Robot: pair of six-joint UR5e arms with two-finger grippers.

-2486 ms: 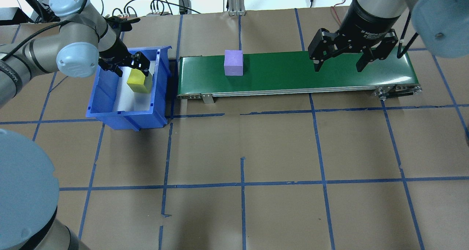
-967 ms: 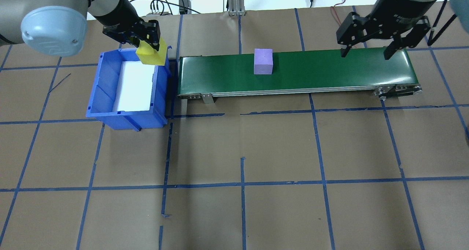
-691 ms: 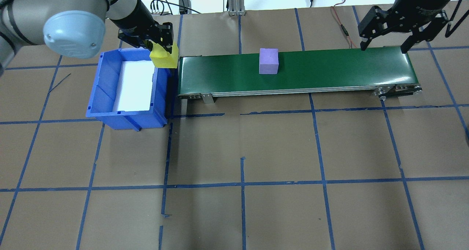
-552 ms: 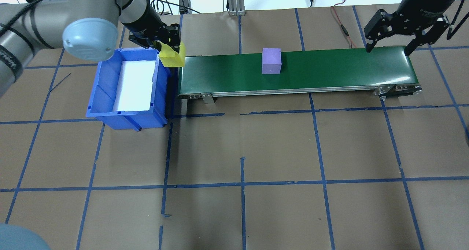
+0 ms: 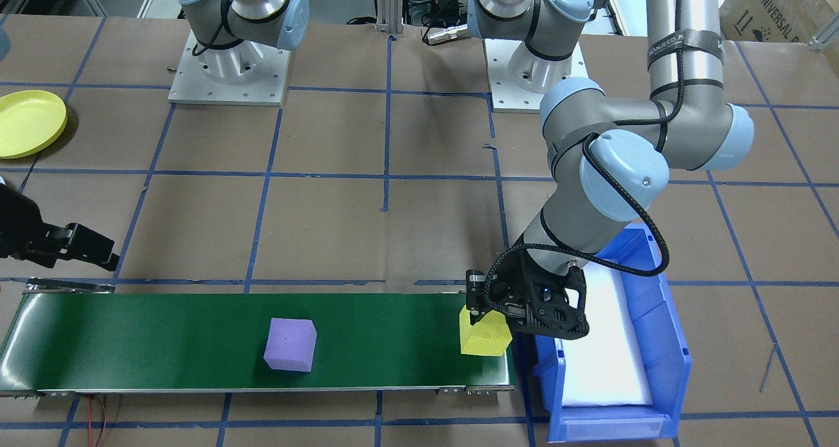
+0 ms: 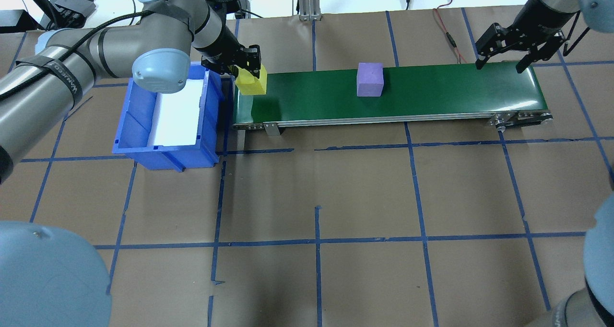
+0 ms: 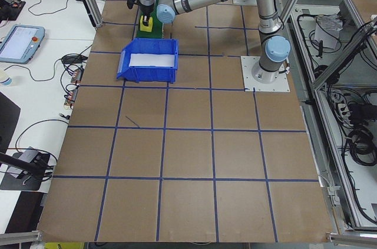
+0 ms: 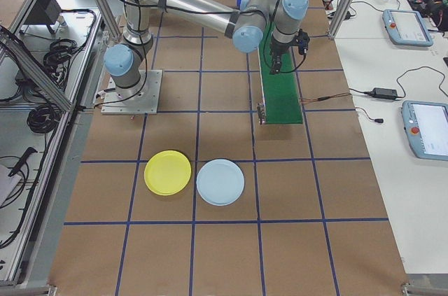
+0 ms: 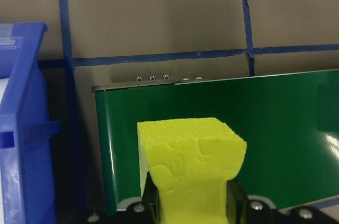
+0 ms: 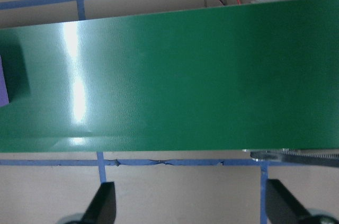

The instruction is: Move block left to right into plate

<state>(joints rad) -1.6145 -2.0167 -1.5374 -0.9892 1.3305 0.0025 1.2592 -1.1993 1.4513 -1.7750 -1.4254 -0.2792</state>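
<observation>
A yellow block [image 6: 250, 83] hangs over the left end of the green conveyor belt [image 6: 446, 89], and my left gripper [image 6: 247, 73] is shut on its top. The left wrist view shows the same yellow block [image 9: 193, 166] squeezed between the fingers. A purple block [image 6: 370, 79] rides on the belt, slightly left of its middle. Over the belt's far right end my right gripper [image 6: 499, 68] stands open and holds nothing. A yellow plate [image 8: 167, 172] and a light blue plate [image 8: 220, 182] lie on the table beyond the belt's right end.
The blue bin [image 6: 168, 149] with a white liner stands just left of the belt, close beside the held block. Cables and a metal post run along the table's far edge. Brown paper with blue tape lines covers the table.
My left gripper lifted the yellow block out of the blue bin and carried it right, over the belt's left end. The purple block travelled right along the belt. The right gripper drew back, still open.
</observation>
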